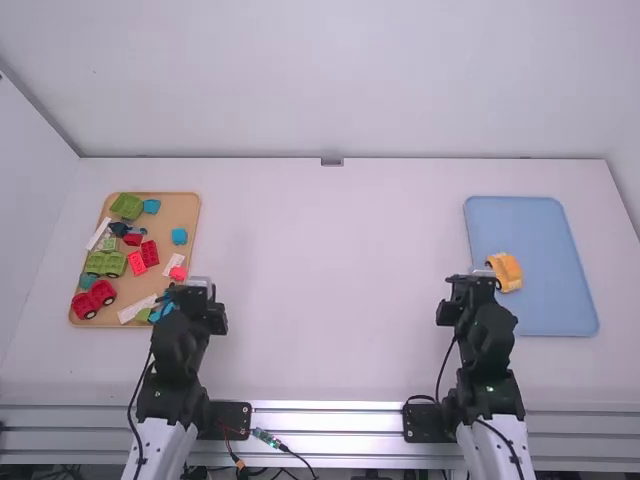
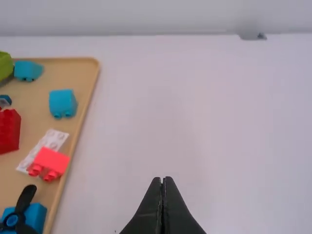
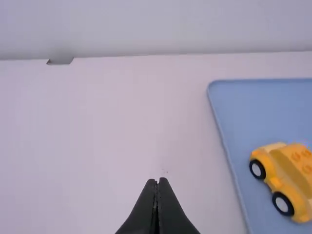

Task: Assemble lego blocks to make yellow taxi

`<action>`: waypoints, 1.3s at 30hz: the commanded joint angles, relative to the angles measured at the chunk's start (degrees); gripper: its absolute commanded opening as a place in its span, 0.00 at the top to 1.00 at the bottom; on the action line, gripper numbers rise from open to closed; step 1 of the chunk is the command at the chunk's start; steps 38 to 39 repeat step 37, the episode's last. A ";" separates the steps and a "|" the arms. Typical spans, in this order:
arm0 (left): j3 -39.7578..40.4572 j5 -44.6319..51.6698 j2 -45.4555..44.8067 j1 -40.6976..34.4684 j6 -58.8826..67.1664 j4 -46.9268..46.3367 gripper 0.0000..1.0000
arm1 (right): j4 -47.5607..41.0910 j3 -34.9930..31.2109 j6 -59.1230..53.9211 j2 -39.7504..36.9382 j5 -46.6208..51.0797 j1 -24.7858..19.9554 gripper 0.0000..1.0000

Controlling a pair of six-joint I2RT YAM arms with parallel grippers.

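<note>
Apart, toward the two sides of a white bench (image 1: 330, 300), lie two trays, each near one robot arm. On the blue tray (image 1: 530, 230), at the right, a yellow car (image 1: 506, 271) sits upright on black-and-white wheels, close to the tray's inner edge. Its studded top (image 3: 298, 157) faces up, which would suit pressing a part down from above. Whether it is the finished taxi or only its body, I cannot tell. The tray probably serves to keep it separate from the other pieces, and its place near the right arm should make for a short reach.

At the left, a wooden tray (image 1: 178, 212) gathers a jumble of colours: a green wheeled base (image 1: 105, 263), a red vehicle (image 1: 93, 299), turquoise blocks such as a small one (image 2: 62, 102) near the inner edge, and a bright red block (image 2: 51, 162) resting partly over a white plate (image 2: 55, 139). They look like a mixed store of parts, in no building order; none that I can make out is yellow.

The left gripper (image 2: 163, 180) is narrow, its fingertips together and nothing between them. The right gripper (image 3: 157, 181) is the same, beside the blue tray. Both keep to the trays' inner sides as they move, perhaps to avoid knocking anything.
</note>
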 commanded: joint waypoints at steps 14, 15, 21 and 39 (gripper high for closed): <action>-0.51 0.45 -11.14 0.05 0.03 -0.25 1.00 | 0.19 -7.09 0.32 -12.75 0.16 0.01 1.00; -0.51 0.45 -11.79 0.05 0.03 -0.25 1.00 | 0.19 -7.09 0.32 -13.53 0.16 0.01 1.00; -0.51 0.45 -14.35 0.05 0.03 -0.25 1.00 | 0.19 -7.09 0.32 -17.50 0.16 0.01 1.00; -0.51 0.45 -14.35 0.05 0.03 -0.25 1.00 | 0.19 -7.09 0.32 -22.13 0.16 0.01 1.00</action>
